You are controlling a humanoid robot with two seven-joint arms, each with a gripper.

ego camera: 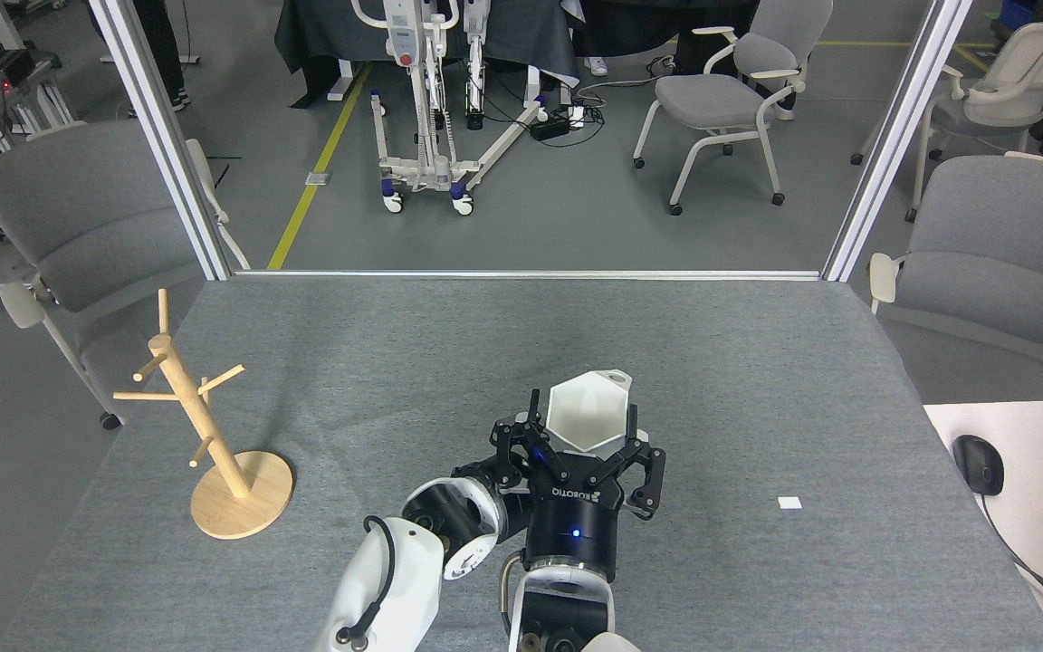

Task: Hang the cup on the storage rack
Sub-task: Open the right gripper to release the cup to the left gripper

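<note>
1. The right pincer (583,433), reaching up from the bottom edge of the head view, is open around the cup (587,406), with one dark finger beside each flank and the hexagonal mouth open to the camera.
2. The cup is held near the middle of the table (485,335), close to its front edge. It is lifted clear of the grey cloth.
3. The cup's handle tab (614,375), with its round hole, points to the far side, away from the robot and slightly right.
4. The rack (203,426) stands upright at the table's left edge, well apart from the cup, with its thin pegs all bare.
5. The left pincer (502,466) reaches in from the left, beneath the right one. It is mostly hidden, so its jaws cannot be read as open or closed.
6. The key relation is that the rack lies far to the left of the held cup, while the tab faces away from it.
7. Judged from this, the cup must travel left and turn until the hole meets a peg tip.
8. The left arm is nearer the rack; whether it already holds the cup cannot be told.
</note>
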